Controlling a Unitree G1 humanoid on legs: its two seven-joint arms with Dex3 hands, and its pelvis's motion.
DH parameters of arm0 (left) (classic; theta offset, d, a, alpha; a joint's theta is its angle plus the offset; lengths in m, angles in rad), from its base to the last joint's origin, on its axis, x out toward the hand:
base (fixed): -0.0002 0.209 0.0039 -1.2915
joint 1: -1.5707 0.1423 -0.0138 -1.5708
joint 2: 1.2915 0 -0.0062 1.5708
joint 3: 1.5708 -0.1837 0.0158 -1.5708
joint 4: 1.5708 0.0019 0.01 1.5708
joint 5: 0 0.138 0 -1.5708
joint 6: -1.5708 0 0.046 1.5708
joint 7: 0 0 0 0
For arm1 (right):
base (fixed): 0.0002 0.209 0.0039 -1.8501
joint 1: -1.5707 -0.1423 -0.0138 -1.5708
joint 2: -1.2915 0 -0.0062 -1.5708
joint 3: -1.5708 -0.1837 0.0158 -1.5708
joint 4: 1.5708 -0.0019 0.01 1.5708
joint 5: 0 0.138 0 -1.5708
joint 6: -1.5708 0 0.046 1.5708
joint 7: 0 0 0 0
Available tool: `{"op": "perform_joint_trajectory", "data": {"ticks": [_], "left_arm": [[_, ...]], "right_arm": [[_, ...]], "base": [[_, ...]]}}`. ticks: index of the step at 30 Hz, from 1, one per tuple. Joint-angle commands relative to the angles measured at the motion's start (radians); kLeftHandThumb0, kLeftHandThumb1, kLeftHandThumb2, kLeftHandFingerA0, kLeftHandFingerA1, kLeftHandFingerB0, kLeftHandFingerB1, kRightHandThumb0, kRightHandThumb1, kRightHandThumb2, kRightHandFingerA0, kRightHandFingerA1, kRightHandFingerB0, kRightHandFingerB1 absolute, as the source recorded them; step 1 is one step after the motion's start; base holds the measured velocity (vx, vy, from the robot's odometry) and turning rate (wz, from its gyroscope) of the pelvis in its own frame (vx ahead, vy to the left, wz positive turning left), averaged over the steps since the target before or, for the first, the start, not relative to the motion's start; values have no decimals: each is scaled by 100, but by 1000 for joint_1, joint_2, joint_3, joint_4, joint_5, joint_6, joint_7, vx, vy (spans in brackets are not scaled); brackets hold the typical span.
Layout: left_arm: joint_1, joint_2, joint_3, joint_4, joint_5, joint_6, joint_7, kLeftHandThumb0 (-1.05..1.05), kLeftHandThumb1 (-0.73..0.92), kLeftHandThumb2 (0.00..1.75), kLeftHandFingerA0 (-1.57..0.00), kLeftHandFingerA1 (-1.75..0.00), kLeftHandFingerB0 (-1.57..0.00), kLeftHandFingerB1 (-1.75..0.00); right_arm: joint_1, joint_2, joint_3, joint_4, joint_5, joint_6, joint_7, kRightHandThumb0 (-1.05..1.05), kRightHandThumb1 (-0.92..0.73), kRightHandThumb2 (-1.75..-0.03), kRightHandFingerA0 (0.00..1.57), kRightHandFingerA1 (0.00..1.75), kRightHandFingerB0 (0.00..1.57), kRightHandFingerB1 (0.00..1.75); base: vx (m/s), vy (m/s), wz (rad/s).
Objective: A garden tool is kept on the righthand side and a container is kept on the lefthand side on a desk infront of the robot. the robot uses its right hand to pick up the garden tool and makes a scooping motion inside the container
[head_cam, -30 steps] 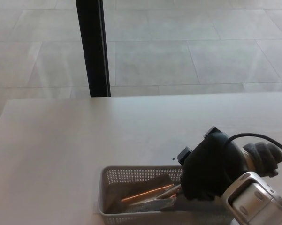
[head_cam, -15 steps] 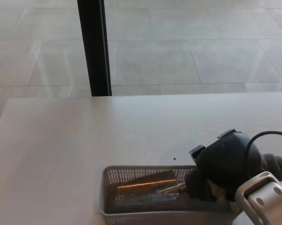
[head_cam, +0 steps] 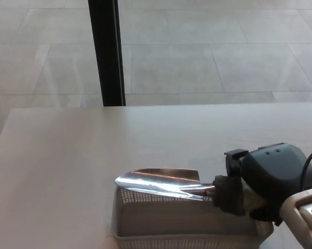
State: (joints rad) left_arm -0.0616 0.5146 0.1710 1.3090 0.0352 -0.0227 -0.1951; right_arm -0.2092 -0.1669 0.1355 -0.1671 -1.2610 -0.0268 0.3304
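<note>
At the near edge of the pale desk (head_cam: pixel 93 155), a grey perforated container (head_cam: pixel 166 220) sits close to the bottom of the head view, cut off in part by the picture's lower border. The right hand (head_cam: pixel 265 184) enters from the lower right, its black fingers (head_cam: pixel 229 193) wrapped around the handle of the garden tool (head_cam: pixel 163 182), a small trowel. The handle itself is hidden inside the grasp. The shiny metal blade extends leftward from the hand and lies roughly level, raised above the far rim of the container, with its tip over the left end. A black cable (head_cam: pixel 307 165) curves behind the wrist. Beyond the desk, a black vertical post (head_cam: pixel 107 52) stands on a tiled floor (head_cam: pixel 223 52). The left hand does not appear.
</note>
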Motion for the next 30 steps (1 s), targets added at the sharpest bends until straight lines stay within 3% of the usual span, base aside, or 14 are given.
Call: {"op": "perform_joint_trajectory", "data": {"ticks": [1, 9, 13, 17, 19, 21, 24, 26, 28, 29, 30], "left_arm": [[28, 26, -9, -1, 12, 10, 4, -51, 67, 60, -59, -66, -56, -52], [30, 34, -6, 2, 10, 18, 3, -52, 66, 60, -60, -65, -55, -51], [33, 36, -4, 5, 8, 16, -5, -53, 66, 60, -56, -61, -54, -49], [35, 34, 3, 6, 1, 20, -1, -52, 66, 60, -57, -63, -54, -50], [43, 34, 0, 2, 3, 13, -4, -53, 67, 60, -57, -65, -54, -51], [48, 33, 2, 2, 2, 9, -4, -53, 67, 60, -58, -67, -54, -52], [58, 31, -3, -4, 6, -2, -3, -53, 68, 60, -58, -66, -53, -51], [61, 30, -1, -5, 3, -6, -6, -53, 68, 60, -57, -65, -53, -51], [67, 27, -1, -7, 3, -11, -5, -53, 68, 60, -57, -66, -53, -52], [69, 27, -2, -6, 5, -7, 4, -53, 68, 60, -59, -66, -55, -51], [70, 26, -2, -6, 5, -5, 9, -53, 67, 60, -60, -68, -55, -52]], "right_arm": [[6, 11, -225, -48, 405, -32, -141, -27, -50, -112, 90, 175, 75, 159], [-105, -49, -280, -51, 405, -45, -124, -22, -47, -109, 93, 175, 76, 155], [-191, -127, -321, -7, 422, -80, -124, -23, -45, -107, 91, 175, 74, 155], [-231, -172, -340, 21, 442, -80, -105, -18, -44, -107, 93, 175, 83, 145], [-274, -221, -367, 73, 458, -79, -99, -23, -52, -99, 87, 175, 79, 140], [-293, -245, -370, 98, 454, -74, -100, -23, -50, -100, 89, 175, 82, 138], [-306, -295, -374, 163, 456, -92, -125, -22, -49, -106, 90, 175, 76, 152], [-302, -331, -367, 218, 439, -96, -148, -24, -49, -107, 88, 175, 77, 147], [-300, -365, -344, 276, 428, -99, -173, -27, -56, -91, 87, 175, 74, 149], [-289, -393, -321, 344, 401, -98, -197, -24, -57, -82, 87, 174, 79, 132], [-281, -409, -307, 384, 391, -106, -222, -23, -54, -88, 87, 175, 81, 130]], "base": [[0, 0, 0], [0, 0, 0], [0, 0, 0], [0, 0, 0], [0, 0, 0], [0, 0, 0], [0, 0, 0], [0, 0, 0], [0, 0, 0], [0, 0, 0], [0, 0, 0]]}}
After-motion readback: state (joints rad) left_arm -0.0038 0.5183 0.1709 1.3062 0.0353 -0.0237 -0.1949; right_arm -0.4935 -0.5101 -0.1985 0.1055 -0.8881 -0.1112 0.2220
